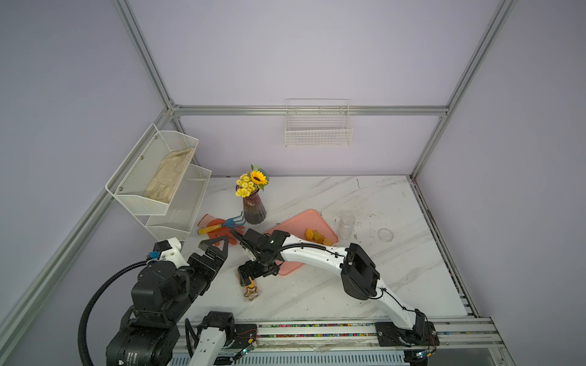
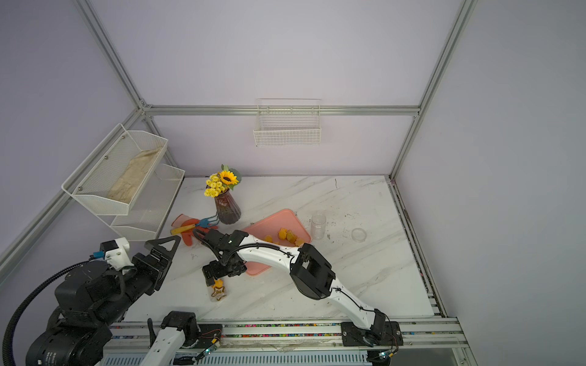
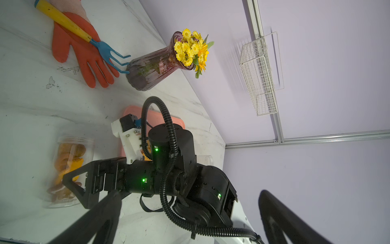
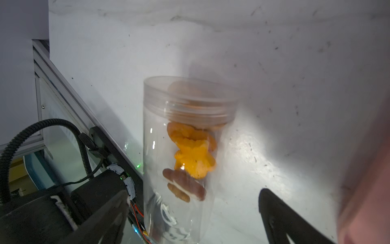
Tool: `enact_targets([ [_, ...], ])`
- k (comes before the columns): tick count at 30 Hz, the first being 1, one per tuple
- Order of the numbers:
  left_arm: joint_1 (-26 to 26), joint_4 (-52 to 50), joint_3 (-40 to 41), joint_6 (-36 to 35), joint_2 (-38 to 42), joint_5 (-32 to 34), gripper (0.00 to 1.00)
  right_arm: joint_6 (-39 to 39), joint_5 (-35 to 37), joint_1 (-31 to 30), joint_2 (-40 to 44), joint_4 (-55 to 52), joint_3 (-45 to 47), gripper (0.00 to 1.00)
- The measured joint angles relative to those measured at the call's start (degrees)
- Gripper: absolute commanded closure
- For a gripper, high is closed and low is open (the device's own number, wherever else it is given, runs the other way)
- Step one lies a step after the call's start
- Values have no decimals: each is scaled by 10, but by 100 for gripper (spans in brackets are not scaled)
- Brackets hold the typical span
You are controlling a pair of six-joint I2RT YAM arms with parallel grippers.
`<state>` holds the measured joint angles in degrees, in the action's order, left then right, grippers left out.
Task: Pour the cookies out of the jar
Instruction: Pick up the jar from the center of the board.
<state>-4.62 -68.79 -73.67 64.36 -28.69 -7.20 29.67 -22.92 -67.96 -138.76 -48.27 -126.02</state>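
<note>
Right fingers (image 4: 274, 211) | spread wide | lidded jar (image 4: 179, 147) with cookies (image 4: 194, 160) between them

Anchor: pink tray (image 1: 295, 221).
- Behind the tray and to its front-right: bare marble table (image 1: 364, 196), open passage.
- Just right of it: empty clear jar (image 1: 346, 225), with a lid (image 1: 386, 234) further right.
- Back-left: vase (image 1: 254, 212).
- Left: glove (image 1: 218, 234) with rake (image 1: 222, 225) on it, left gripper (image 1: 215, 241) over the glove.
- Front edge: blocked by right arm (image 1: 310, 253).
- In front: lidded cookie jar (image 1: 251, 290), flanked by the spread fingers of the right gripper (image 1: 249, 283).
</note>
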Motion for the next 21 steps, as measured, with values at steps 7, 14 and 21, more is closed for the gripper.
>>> enact_targets([
  [7, 0, -8, 0, 1, 2, 0, 0, 5, 32, -8, -61, -11, -86, 3],
  [14, 0, -30, 0, 1, 12, 3, 0, 5, 100, -12, -97, -41, -128, 6],
  [21, -2, -36, 0, 2, 19, 10, 0, 9, 126, -12, -97, -53, -129, 20],
])
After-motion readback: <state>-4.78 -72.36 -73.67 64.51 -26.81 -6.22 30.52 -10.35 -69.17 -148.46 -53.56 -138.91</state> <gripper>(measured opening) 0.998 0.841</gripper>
